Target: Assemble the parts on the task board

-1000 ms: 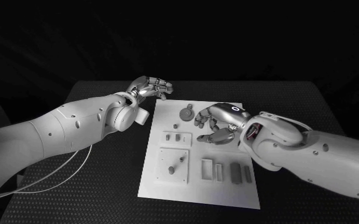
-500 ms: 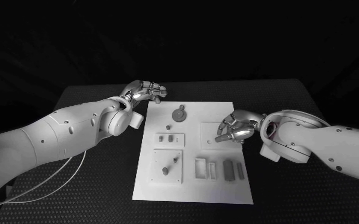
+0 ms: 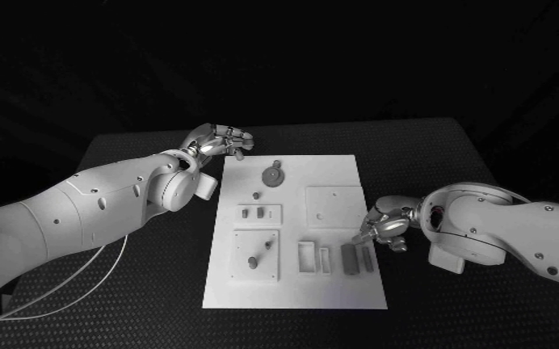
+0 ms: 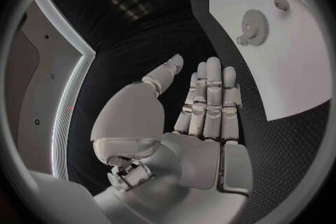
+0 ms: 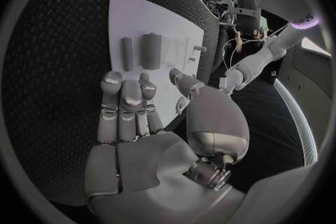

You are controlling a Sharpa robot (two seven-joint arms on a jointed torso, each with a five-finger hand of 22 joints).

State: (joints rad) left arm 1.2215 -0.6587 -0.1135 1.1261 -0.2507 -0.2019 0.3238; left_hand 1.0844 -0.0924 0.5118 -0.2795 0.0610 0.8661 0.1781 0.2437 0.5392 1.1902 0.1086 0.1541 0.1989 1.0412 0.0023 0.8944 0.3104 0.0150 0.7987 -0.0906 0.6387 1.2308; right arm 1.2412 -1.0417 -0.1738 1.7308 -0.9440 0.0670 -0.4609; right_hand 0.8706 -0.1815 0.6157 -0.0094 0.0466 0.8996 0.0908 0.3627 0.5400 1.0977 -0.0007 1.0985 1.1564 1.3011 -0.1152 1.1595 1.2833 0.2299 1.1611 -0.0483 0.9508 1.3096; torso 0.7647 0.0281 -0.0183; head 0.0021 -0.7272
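- While the white task board [image 3: 297, 284] is lying in the lower middle of the head view on the black table [image 3: 128, 284], its nearest rows are carrying two narrow grey parts [image 3: 358, 258] lying side by side in the lower right, with pale slotted blocks [image 3: 314, 257] just left of them.
- Left of those blocks, a square plate [image 3: 258, 255] is sitting on the board with a small grey peg [image 3: 253, 262] standing in it.
- At the board's right edge, in the right middle of the frame, the right hand [image 3: 384, 226] is hovering just beside the two narrow parts; the right wrist view is showing its fingers [image 5: 122, 101] curling inward with nothing in them, so it is released.
- Farther up the board, a small plate [image 3: 260, 214] with two short grey pieces is sitting left of a plain square plate [image 3: 334, 204].
- Near the board's far edge, a round grey gear [image 3: 273, 175] is lying flat.
- Beyond the board's upper left corner, the left hand [image 3: 218, 140] is hanging over the table, off the board; in the left wrist view its fingers [image 4: 210, 101] are stretching out flat and bare, grasping nothing.
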